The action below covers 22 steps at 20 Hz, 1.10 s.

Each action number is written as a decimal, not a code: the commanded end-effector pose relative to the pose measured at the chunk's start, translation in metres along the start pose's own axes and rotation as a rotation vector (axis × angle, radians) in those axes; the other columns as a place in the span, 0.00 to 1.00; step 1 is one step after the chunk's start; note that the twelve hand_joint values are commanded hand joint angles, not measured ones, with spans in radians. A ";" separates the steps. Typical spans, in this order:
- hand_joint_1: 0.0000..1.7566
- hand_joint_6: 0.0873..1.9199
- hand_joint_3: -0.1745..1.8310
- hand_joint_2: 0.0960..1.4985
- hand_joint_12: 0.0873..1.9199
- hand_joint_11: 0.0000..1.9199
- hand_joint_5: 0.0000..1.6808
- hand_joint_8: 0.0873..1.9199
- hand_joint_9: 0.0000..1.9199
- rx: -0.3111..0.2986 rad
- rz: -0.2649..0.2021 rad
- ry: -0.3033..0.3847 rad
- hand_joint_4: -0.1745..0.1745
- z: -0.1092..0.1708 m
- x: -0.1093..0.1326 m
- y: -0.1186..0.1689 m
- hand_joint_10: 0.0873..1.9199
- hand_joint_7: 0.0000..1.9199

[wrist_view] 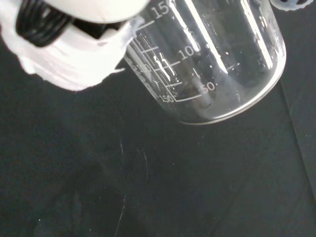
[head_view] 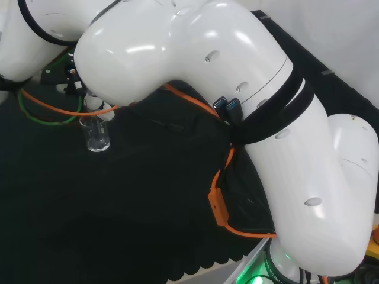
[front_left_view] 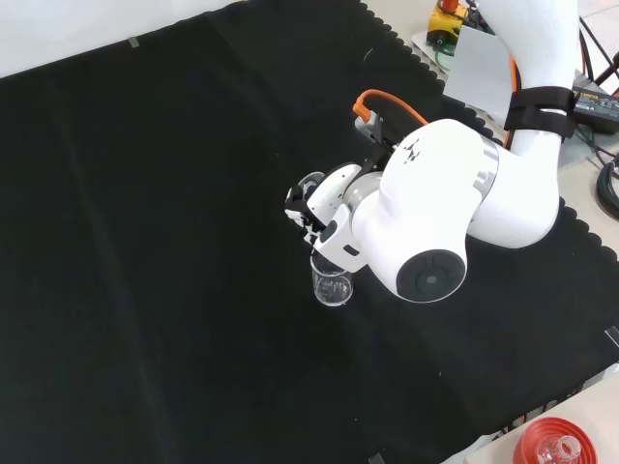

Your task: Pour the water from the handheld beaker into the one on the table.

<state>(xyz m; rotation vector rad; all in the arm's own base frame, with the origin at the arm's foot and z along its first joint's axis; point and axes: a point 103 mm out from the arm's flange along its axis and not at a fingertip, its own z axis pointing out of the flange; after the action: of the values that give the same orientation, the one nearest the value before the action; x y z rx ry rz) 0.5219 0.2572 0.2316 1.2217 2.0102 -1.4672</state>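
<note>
Above the black cloth (front_left_view: 145,242), hand (front_left_view: 324,208) curled round a tilted clear beaker (wrist_view: 217,64).

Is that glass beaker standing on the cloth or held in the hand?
Held in the hand: in the front view the hand holds the beaker above the black cloth.

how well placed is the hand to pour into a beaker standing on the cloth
Not well. In the front view the hand holds a beaker above bare black cloth, with no standing beaker below it.
</note>
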 end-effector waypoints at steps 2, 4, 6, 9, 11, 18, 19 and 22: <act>0.63 0.34 0.39 0.43 0.44 0.59 0.74 0.00 0.86 -0.002 -0.002 -0.003 1.00 0.001 -0.001 0.000 0.00 0.94; 0.63 0.34 0.39 0.43 0.44 0.59 0.74 0.00 0.86 0.002 -0.002 0.006 1.00 0.001 -0.001 0.000 0.00 0.94; 0.63 0.34 0.39 0.43 0.44 0.59 0.74 0.00 0.86 0.002 -0.005 0.006 1.00 0.001 -0.001 0.000 0.00 0.94; 0.63 0.34 0.39 0.43 0.44 0.59 0.74 0.00 0.86 0.003 -0.007 -0.006 1.00 0.002 -0.001 0.001 0.00 0.94; 0.63 0.34 0.39 0.43 0.44 0.59 0.74 0.00 0.86 0.004 -0.005 -0.011 1.00 0.003 -0.002 0.001 0.00 0.94; 0.63 0.34 0.39 0.43 0.44 0.59 0.74 0.00 0.86 0.009 0.002 -0.015 1.00 0.002 -0.003 0.000 0.00 0.94; 0.63 0.34 0.39 0.43 0.44 0.59 0.74 0.00 0.86 0.005 0.001 -0.009 1.00 0.003 -0.003 -0.001 0.00 0.94; 0.63 0.34 0.39 0.43 0.44 0.59 0.74 0.00 0.86 0.004 0.002 -0.009 1.00 0.004 -0.003 -0.001 0.00 0.94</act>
<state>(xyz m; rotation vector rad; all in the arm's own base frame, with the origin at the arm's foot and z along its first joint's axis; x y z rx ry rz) 0.5228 0.2537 0.2328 1.2135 1.9966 -1.4796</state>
